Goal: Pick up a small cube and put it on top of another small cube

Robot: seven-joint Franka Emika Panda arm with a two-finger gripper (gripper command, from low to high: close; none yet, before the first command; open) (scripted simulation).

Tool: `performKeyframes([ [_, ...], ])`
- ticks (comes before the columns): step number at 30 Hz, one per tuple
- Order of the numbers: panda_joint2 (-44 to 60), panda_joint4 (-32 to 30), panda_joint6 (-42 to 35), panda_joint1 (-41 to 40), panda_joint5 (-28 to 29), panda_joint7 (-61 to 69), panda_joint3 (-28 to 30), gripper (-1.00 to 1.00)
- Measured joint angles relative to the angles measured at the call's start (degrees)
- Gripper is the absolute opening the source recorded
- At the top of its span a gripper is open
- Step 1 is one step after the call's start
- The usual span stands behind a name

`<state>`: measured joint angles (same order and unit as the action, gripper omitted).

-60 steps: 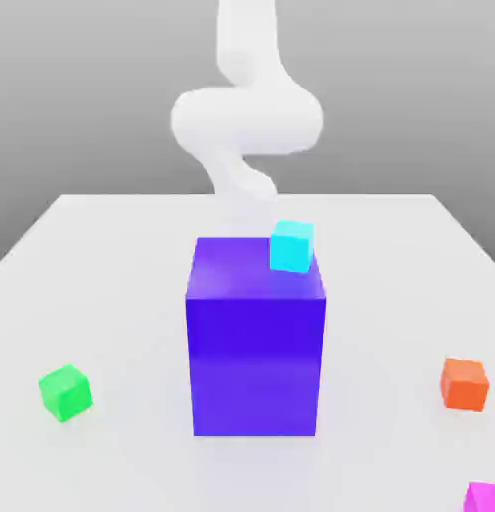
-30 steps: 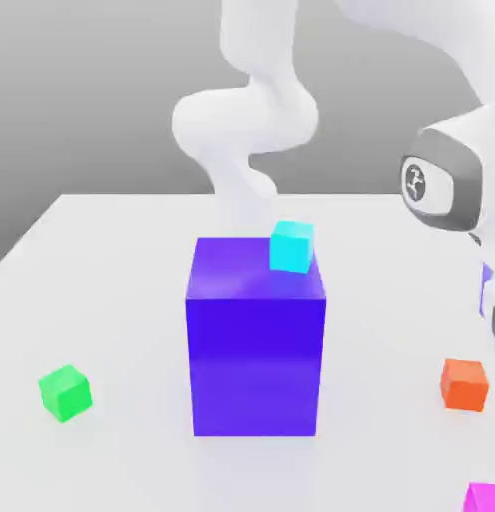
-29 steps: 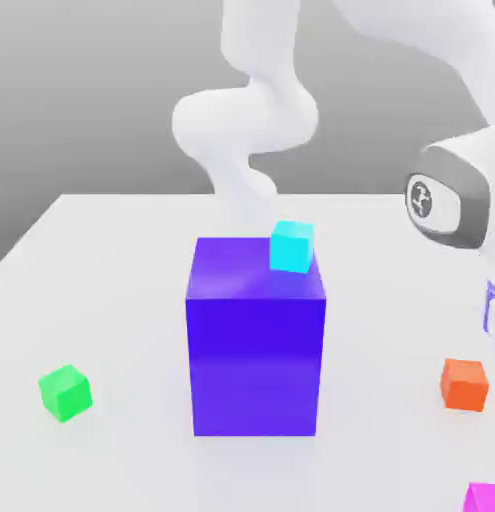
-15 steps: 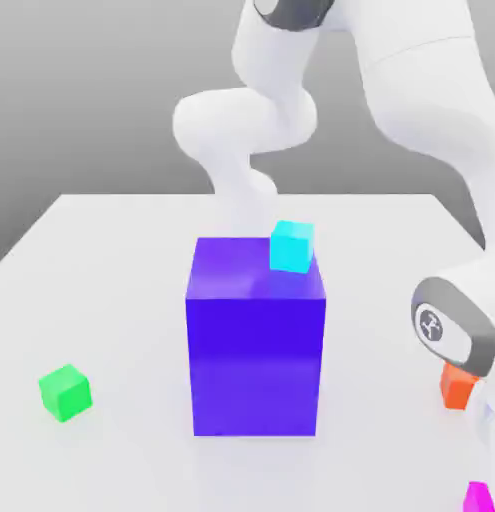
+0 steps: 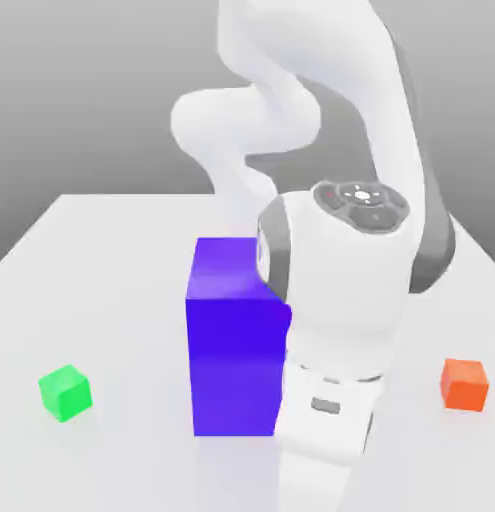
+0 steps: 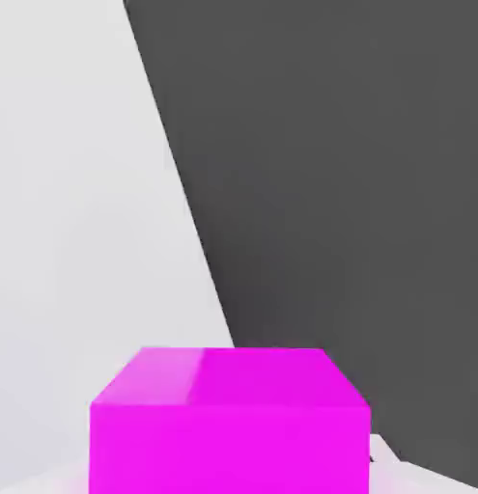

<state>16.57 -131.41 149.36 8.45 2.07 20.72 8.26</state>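
Our gripper had closed on the magenta cube (image 6: 228, 420), and we feared the arm (image 5: 336, 300) might clip the tall blue-purple block (image 5: 231, 340) beside it.

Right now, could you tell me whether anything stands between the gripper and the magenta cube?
Nothing visible does. In the hand view the magenta cube sits right up against the camera with no other object before it. The gripper is shut, probably on that cube, though the fingers themselves are out of sight.
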Motion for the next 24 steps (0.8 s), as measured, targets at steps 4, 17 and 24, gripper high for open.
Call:
performKeyframes([
  [4, -3.95, -4.56, 0.86, -5.41, 0.26, 4.09, 4.51, -1.0],
  [17, -14.12, -22.01, 6.41, -30.52, -4.08, 19.12, 11.92, -1.0],
  [24, -6.87, -21.81, 12.96, -30.5, -10.63, 23.93, 6.97, 1.0],
])
